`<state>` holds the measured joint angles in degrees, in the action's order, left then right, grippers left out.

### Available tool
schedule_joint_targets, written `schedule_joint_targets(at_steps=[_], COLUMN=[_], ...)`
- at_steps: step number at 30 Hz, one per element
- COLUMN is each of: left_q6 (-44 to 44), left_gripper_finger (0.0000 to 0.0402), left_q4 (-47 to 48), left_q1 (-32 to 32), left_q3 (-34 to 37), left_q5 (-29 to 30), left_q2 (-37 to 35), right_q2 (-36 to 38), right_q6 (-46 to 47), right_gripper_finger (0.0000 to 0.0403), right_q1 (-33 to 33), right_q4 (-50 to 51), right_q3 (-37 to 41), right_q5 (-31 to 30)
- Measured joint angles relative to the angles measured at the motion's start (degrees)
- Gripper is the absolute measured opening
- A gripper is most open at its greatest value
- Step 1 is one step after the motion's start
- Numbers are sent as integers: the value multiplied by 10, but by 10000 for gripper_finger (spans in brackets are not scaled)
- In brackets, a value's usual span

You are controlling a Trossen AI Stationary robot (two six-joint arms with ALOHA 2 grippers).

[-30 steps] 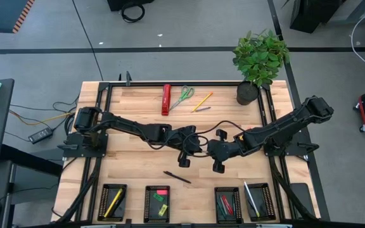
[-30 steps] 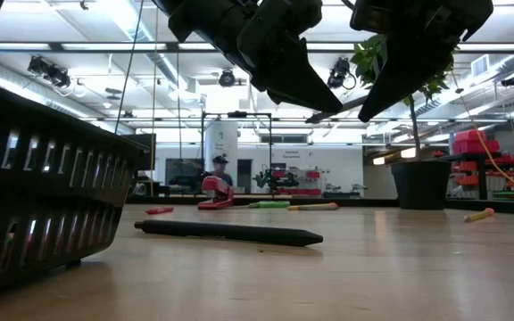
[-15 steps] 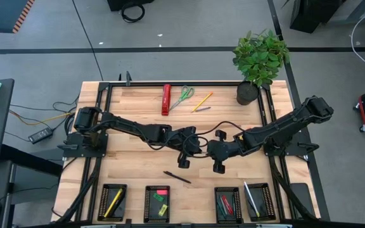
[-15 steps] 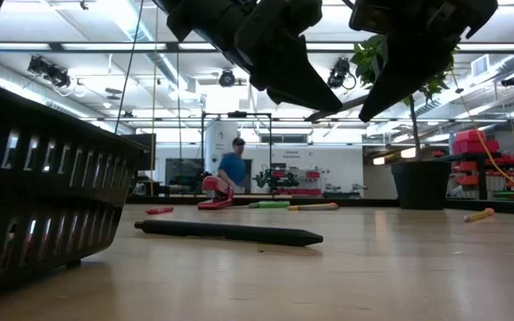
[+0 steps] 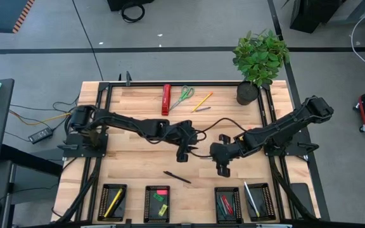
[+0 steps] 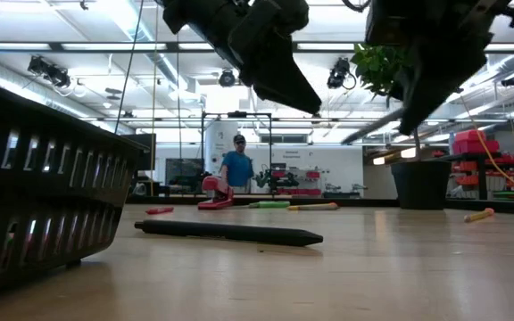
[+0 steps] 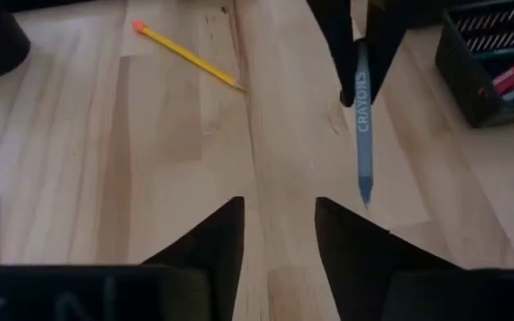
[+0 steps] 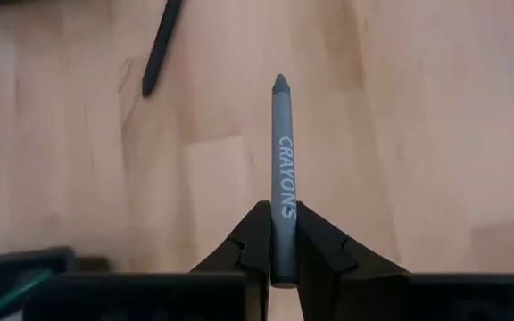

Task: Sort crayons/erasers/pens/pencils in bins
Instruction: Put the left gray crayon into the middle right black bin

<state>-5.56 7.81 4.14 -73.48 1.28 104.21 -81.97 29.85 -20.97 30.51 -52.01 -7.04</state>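
Note:
A grey crayon (image 8: pixel 281 160) printed CRAYONS is held above the wood table, with my right gripper (image 8: pixel 280 254) shut on it at the table's middle (image 5: pixel 224 166). My left gripper (image 7: pixel 279 227) stands open just to its left (image 5: pixel 184 152), with nothing between its fingers; its wrist view shows the crayon (image 7: pixel 361 116) ahead of them. A black pen (image 5: pixel 177 177) lies flat on the table nearer the front. Four black bins (image 5: pixel 112 201) (image 5: pixel 157 202) (image 5: pixel 227 204) (image 5: pixel 257 200) stand in a row at the near edge, with sticks and small erasers in them. My right gripper pinches the crayon's blunt back end (image 8: pixel 281 234) between its two fingers. The crayon runs on along the fingers and sticks out ahead of them, its pointed tip (image 8: pixel 279 82) foremost. It is lifted clear of the table.
At the far edge lie a red bar-shaped tool (image 5: pixel 165 99), green-handled scissors (image 5: pixel 182 96) and two pencils (image 5: pixel 203 100), beside a potted plant (image 5: pixel 258 60). A yellow pencil (image 7: pixel 188 55) shows in the left wrist view. A person stands in the room behind (image 6: pixel 235 165).
The two grippers, close together a second ago, have drawn apart. My right gripper has gone toward the table's right and near edges with the crayon. My left gripper has pulled back a little toward the far edge.

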Motion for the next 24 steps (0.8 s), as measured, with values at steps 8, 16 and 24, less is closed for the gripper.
schedule_joint_targets(at_steps=[8, 16, 24], left_q6=[19, 35, 34], left_gripper_finger=[152, 136, 126], left_q4=[-7, -7, -19], left_q1=[-2, 16, 41], left_q3=[0, 0, 0], left_q5=[3, 4, 29], left_q2=[-16, -16, -7], right_q2=[0, 0, -7], right_q6=[83, 223, 318], right_gripper_finger=[41, 41, 41], right_q1=[-65, -187, -288], right_q4=[-19, -65, -105], right_q3=[0, 0, 0], right_q5=[77, 80, -5])
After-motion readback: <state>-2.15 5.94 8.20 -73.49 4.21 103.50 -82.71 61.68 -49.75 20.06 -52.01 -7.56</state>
